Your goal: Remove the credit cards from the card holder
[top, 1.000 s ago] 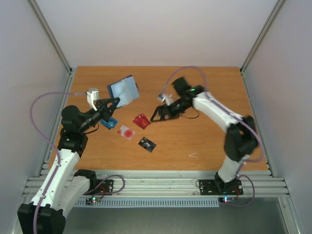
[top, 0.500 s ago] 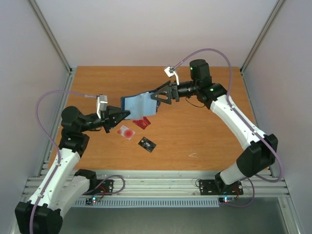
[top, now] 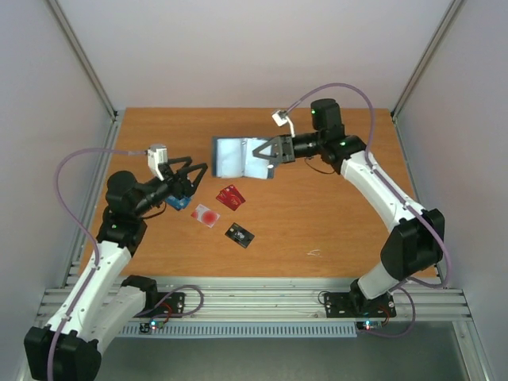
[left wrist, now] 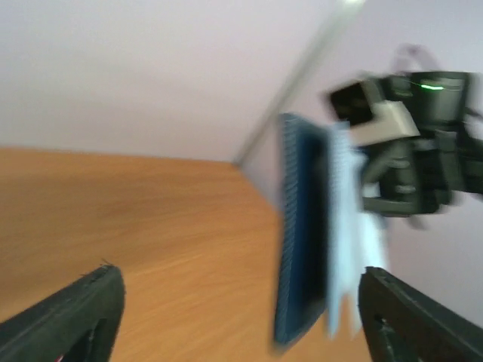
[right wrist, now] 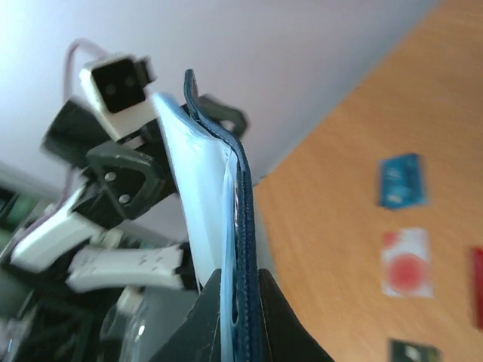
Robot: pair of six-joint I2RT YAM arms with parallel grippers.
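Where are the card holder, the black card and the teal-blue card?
card holder [top: 235, 157]: top external view, pale inner face.
black card [top: 239, 235]: top external view, its centre.
teal-blue card [right wrist: 399, 181]: right wrist view, its centre.

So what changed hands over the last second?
The dark navy folding card holder passed over: the right gripper rose from the wooden table and shut on it, and the left gripper opened and let it go. The four plastic credit cards lie where they were.

No writing is legible, even on the credit cards [top: 208, 215].
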